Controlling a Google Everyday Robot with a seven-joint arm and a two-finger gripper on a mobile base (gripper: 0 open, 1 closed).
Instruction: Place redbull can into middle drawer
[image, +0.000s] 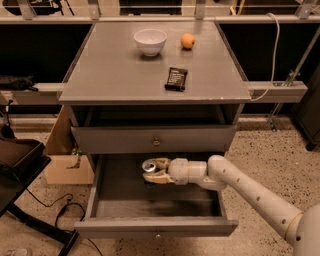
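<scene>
The redbull can (148, 166) shows its silver top inside the open middle drawer (155, 227), near the drawer's back left-centre. My gripper (154, 171) reaches in from the right over the drawer and is shut on the can, its pale fingers (161, 177) wrapped around it. The can's body is mostly hidden by the fingers, so I cannot tell whether it rests on the grey drawer floor (150, 197). The upper drawer (155, 140) with its round knob is closed just above.
On the cabinet top (110, 75) are a white bowl (150, 41), an orange fruit (187, 40) and a black snack bar (176, 78). A cardboard box (62, 160) and a black chair (20, 165) stand at the left. A white cable (272, 55) hangs at the right.
</scene>
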